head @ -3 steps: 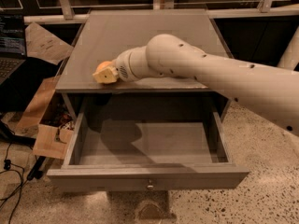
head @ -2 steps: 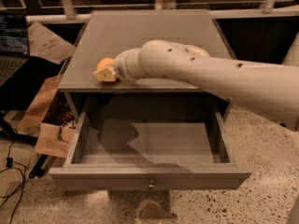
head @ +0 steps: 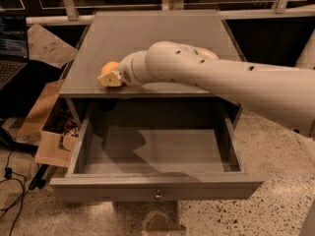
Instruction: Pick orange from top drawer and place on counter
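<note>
The orange (head: pixel 109 66) is at the front left of the grey counter (head: pixel 147 28), low against its surface. My gripper (head: pixel 110 76) reaches in from the right on the thick cream arm and is opening around the orange, with one pale finger (head: pixel 111 78) in front of the fruit. The top drawer (head: pixel 98 188) is pulled fully open below the counter. Its inside shows only a bare grey floor, and its small metal knob (head: pixel 158 196) is at the centre of the front panel.
My arm (head: pixel 236 82) crosses the counter's front right and hangs over the drawer's right side. A laptop (head: pixel 12 48) and cardboard pieces (head: pixel 49 146) lie to the left, with cables (head: pixel 10 181) on the speckled floor. A rail (head: pixel 162 14) runs behind the counter.
My arm has stayed almost still over the counter's front edge. The orange is still in the same place by the gripper.
</note>
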`<control>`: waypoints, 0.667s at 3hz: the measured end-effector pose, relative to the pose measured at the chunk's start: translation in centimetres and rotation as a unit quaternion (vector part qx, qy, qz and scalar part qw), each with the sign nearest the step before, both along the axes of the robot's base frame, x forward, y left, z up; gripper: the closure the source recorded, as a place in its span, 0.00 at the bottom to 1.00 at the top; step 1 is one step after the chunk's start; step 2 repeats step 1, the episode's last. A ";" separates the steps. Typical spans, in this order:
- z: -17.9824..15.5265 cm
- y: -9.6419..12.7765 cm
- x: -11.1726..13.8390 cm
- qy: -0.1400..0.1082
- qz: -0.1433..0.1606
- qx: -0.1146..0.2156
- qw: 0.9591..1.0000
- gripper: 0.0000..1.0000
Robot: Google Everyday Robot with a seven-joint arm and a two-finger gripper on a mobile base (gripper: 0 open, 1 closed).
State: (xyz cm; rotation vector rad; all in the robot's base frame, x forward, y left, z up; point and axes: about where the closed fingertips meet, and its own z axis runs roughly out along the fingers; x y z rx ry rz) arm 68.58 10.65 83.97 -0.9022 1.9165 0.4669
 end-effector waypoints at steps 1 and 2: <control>0.0 0.0 0.0 0.000 0.000 0.000 1.000 0.60; 0.0 0.0 0.0 0.000 0.000 0.000 1.000 0.60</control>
